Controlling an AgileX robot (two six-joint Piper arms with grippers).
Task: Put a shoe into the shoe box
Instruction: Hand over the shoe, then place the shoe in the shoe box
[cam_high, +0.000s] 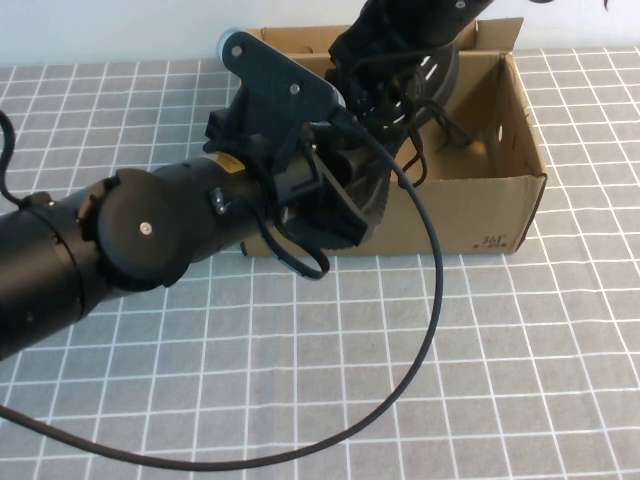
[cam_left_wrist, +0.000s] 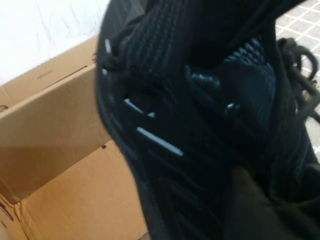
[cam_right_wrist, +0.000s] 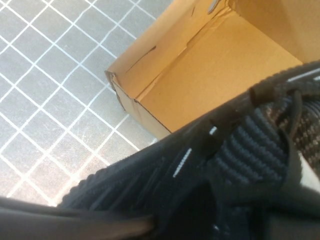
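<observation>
- The step in hand looks like the carry and handover above the box: the shoe (cam_high: 405, 95) hangs in the air over the open shoe box (cam_high: 500, 215), its loose laces dangling toward the cardboard floor.
- The left hand (cam_high: 345, 185) reaches in from the robot's left at the box's near-left corner, pressed against the shoe's sole side; whether its fingers grip or merely flank the shoe, I cannot tell.
- The right hand (cam_high: 400, 40) comes down from the far side over the box and is closed on the shoe's upper part, as its wrist view of the mesh (cam_right_wrist: 235, 165) suggests.
- The box stands on the gridded counter (cam_high: 300, 380), flaps upright and interior bare.
- Next, I judge, the right hand lets go, leaving the shoe held by the left hand above the box.
</observation>
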